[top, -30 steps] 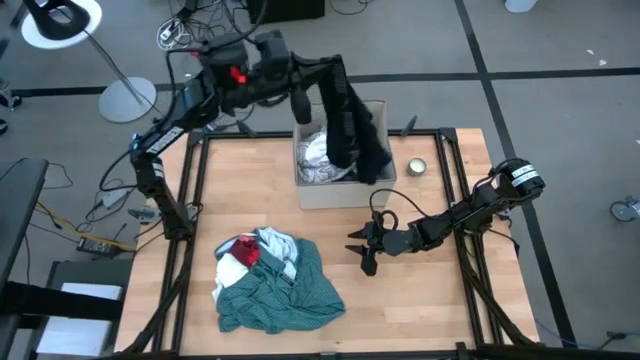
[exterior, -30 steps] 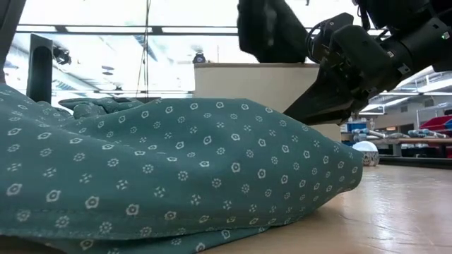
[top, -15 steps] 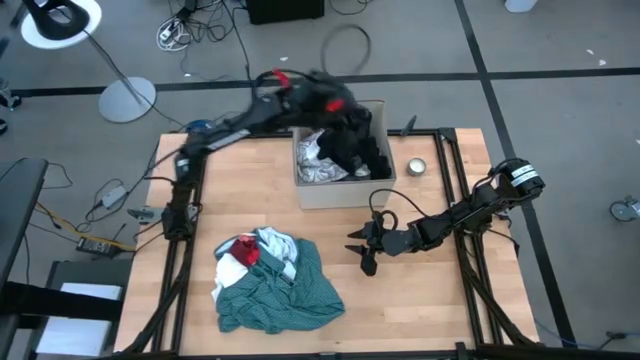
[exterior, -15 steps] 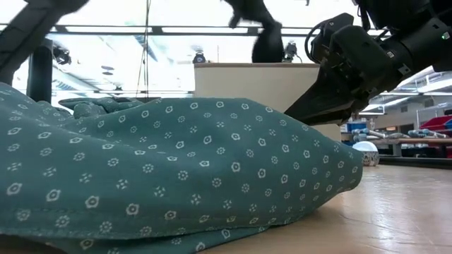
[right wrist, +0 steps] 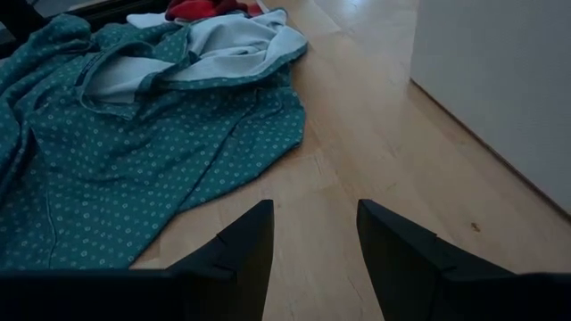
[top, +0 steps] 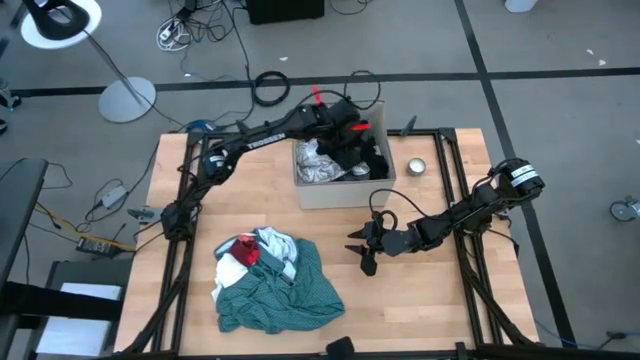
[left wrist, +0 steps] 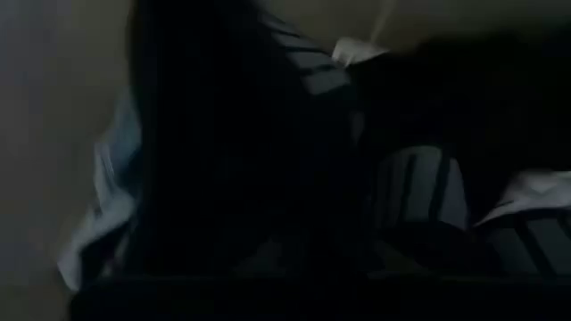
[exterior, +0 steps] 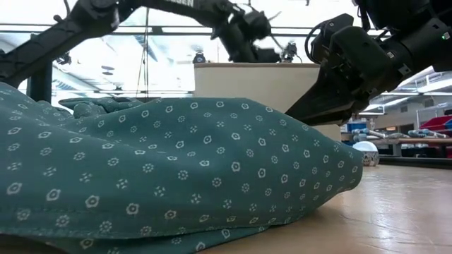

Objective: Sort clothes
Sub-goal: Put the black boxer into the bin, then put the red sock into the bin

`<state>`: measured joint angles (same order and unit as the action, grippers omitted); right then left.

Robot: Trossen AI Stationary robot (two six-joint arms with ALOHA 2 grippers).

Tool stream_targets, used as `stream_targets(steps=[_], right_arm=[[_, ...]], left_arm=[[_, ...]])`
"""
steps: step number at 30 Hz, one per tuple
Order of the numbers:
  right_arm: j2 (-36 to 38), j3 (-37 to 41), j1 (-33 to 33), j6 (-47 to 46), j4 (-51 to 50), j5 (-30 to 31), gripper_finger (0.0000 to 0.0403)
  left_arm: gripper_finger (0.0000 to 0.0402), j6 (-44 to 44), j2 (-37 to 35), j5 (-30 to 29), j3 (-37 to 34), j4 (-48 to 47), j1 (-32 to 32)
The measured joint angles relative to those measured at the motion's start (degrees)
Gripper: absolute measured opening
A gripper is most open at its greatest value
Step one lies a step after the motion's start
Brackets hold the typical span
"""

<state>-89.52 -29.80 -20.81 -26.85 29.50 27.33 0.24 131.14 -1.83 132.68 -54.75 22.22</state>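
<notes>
A tan cardboard box [top: 340, 192] stands at the table's far middle, holding white patterned pieces [top: 315, 160] and a black garment [top: 368, 155] bunched in its right half. My left gripper [top: 348, 138] reaches down into the box, right over the black garment [left wrist: 241, 134]; a black-and-white striped piece [left wrist: 419, 187] lies beside it. A pile of clothes lies at the near left: a teal dotted shirt [top: 285, 295], a red piece [top: 248, 252] and a light blue one [right wrist: 241, 45]. My right gripper [right wrist: 314, 209] hovers open over bare wood, right of the pile.
A small round metal tin [top: 417, 166] sits right of the box. Black frame rails [top: 450, 180] run along the table's edges. In the low view the teal shirt [exterior: 176, 169] fills the foreground, with the box [exterior: 261, 85] behind it. Bare wood lies between pile and box.
My left gripper has swung down toward the box and tipped steeply downward. The black garment, which hung high from it and draped over the box's right side, now lies bunched inside the box. My right gripper has kept still.
</notes>
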Motion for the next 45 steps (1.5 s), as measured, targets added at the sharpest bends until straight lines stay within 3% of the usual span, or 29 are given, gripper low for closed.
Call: stream_targets(steps=[11, 20, 28, 39, 45], right_arm=[[0.0, 0.0, 0.0, 0.0, 0.0, 0.0, 0.0165], [0.0, 0.0, 0.0, 0.0, 0.3, 0.0, 0.0165], [0.0, 0.0, 0.0, 0.2, 0.9, -0.4, 0.0165], [0.0, 0.0, -0.1, 1.0, 1.9, -2.1, 0.0165], [0.0, 0.0, -0.2, 0.8, 2.0, -3.1, 0.0165]], left_arm=[[0.0127, -1.7, 3.7, 4.2, 0.1, -1.9, 0.7], [0.0131, 2.3, -5.5, 6.8, 1.0, -4.2, -0.5], [0.0131, 6.2, -16.0, 6.4, 1.0, -4.9, -5.2], [0.0131, 5.4, -28.1, 2.1, 1.0, -10.0, -12.5], [0.0131, 3.4, -32.7, -3.3, 1.0, -15.5, -17.1]])
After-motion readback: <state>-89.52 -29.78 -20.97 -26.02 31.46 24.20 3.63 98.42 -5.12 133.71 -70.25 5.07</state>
